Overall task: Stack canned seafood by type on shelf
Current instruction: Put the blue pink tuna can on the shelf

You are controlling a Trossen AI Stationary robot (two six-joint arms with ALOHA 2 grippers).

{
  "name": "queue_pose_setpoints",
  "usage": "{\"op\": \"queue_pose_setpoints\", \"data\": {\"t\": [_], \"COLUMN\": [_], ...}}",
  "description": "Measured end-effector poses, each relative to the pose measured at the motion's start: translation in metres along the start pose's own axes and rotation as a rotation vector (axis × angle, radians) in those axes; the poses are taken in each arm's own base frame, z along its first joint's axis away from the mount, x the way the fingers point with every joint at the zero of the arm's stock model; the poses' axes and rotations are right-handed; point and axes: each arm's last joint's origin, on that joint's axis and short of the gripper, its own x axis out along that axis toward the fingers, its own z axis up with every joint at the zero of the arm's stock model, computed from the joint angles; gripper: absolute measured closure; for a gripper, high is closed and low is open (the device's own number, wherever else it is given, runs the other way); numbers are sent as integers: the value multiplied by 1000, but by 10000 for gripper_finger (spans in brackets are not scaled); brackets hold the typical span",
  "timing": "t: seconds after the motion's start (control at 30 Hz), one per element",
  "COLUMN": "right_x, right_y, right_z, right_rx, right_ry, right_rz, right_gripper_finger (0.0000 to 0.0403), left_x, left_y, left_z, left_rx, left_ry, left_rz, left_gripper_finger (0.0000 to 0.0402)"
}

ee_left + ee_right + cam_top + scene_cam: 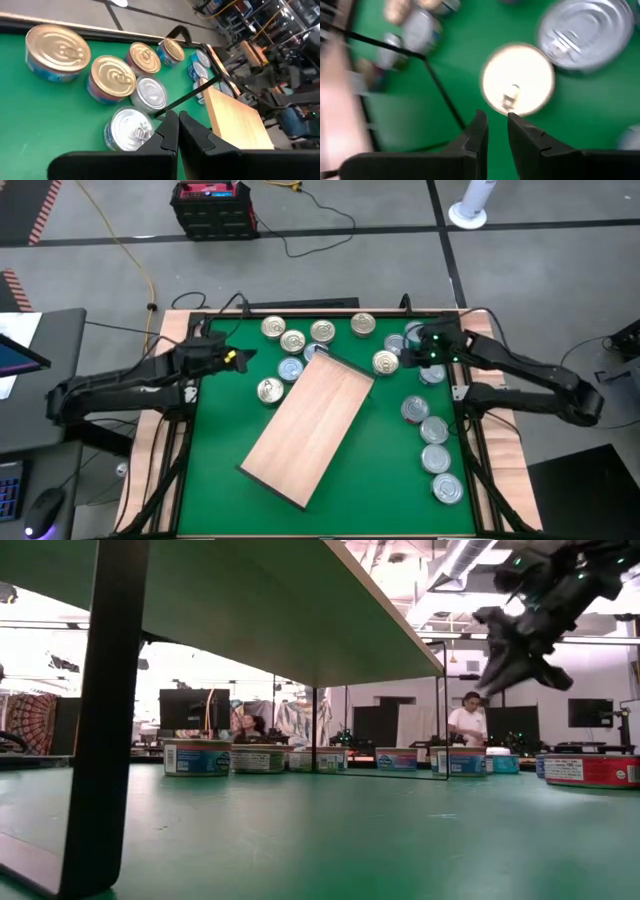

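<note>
The shelf (pixel 310 430), a light wooden board on thin black legs (pixel 100 720), stands slantwise at the table's middle. Canned seafood stands upright on the green table around it: gold tins (pixel 293 340) and silver ones (pixel 290 368) along the far side, and a row of silver tins (pixel 433 430) down the right. My left gripper (pixel 240 357) hangs shut at the far left, with a silver tin (pixel 130 130) just before its fingertips (pixel 175 117). My right gripper (pixel 410 358) hovers at the far right above a gold tin (pixel 517 80), slightly open, with nothing between its fingers.
The shelf's legs and underside (pixel 250 600) fill the left of the low view. Bare green table lies near the front edge. A black crate (pixel 213 207) and cables lie on the floor beyond the table. People (pixel 468 725) show in the room behind.
</note>
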Motion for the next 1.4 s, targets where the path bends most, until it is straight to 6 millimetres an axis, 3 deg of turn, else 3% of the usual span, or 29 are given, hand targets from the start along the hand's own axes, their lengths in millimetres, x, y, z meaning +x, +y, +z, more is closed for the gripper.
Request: {"op": "queue_pose_setpoints", "data": {"t": [0.2,0.5,0.63,0.87,1.2,1.4], "right_x": [19,45,56,75,91,81], "right_y": [-10,-23,-28,-35,-32,-33], "right_z": [1,14,21,20,19,20], "right_rx": [-55,-14,3,-5,-78,-71], "right_ry": [102,137,145,214,245,225], "right_rz": [-112,-186,-161,-197,-189,-179], "right_gripper_finger": [289,188,178,237,385,392], "left_x": [10,17,18,18,18,18], "left_y": [-4,-8,-6,-6,-6,-6], "left_z": [15,32,34,34,34,33], "left_rx": [33,61,56,65,64,64], "left_ry": [-25,-37,-41,-42,-44,-43], "left_rz": [46,43,54,55,58,58], "left_gripper_finger": [401,401,401,401,401,401]}}
